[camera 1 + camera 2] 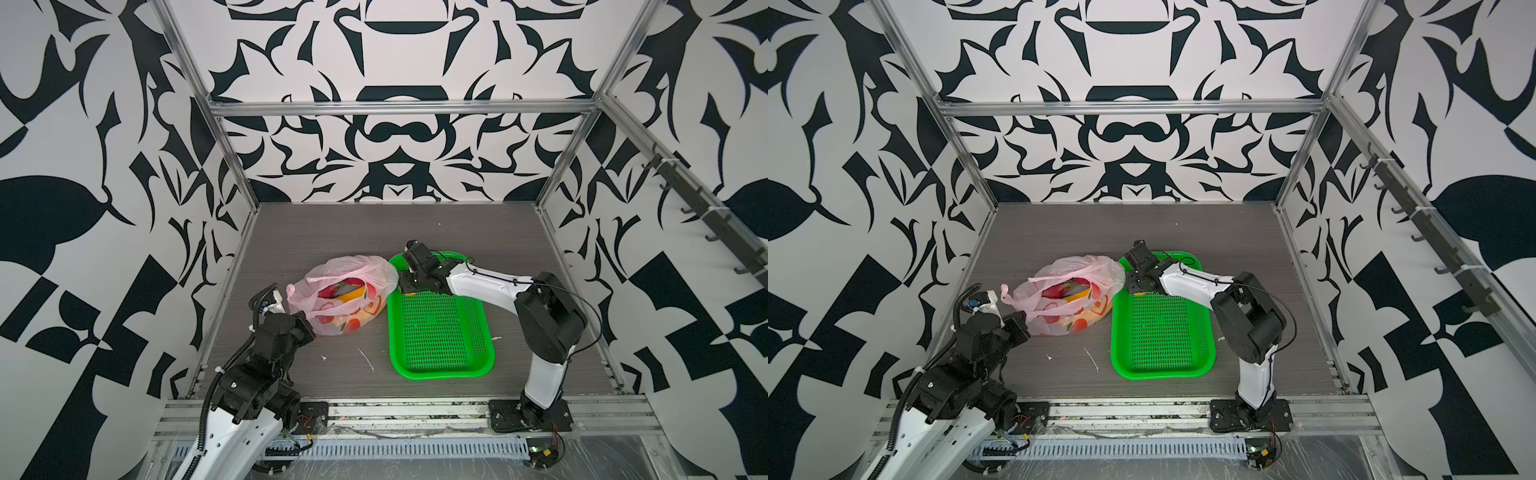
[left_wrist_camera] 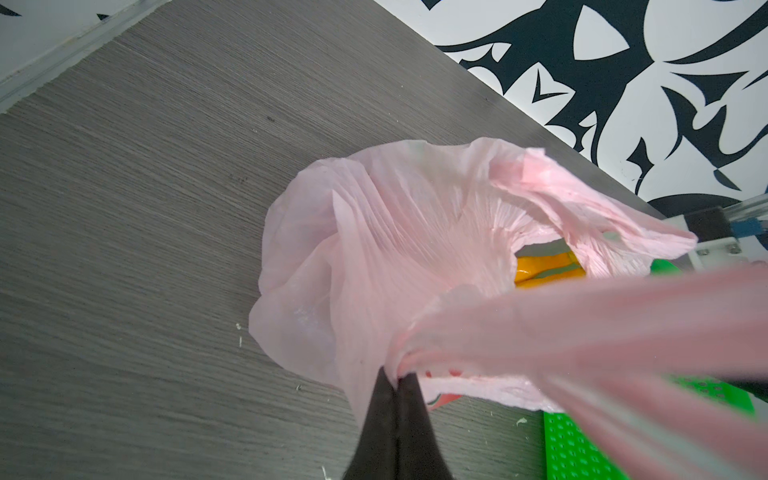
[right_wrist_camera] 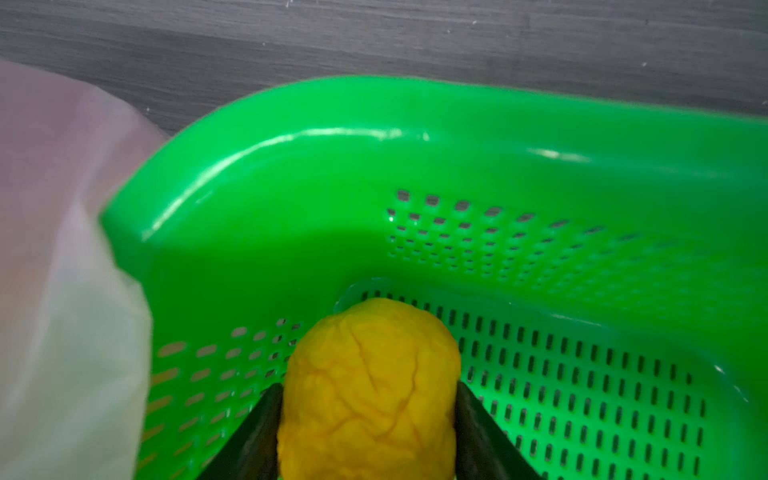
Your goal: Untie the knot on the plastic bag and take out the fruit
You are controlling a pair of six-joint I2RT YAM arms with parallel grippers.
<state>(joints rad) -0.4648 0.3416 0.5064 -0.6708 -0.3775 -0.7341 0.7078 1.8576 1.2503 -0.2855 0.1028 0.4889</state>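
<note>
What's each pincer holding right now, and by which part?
Both loaded: left pincer shut on the plastic bag, pinching bunched film at a handle's base; right pincer, the yellow fruit by its two sides.

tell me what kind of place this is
Probably a robot test cell in a lab. An aluminium frame with black-and-white patterned walls boxes in a grey table, two robot arms are bolted along its front edge, and a plastic bag and green basket are laid out as props.
</note>
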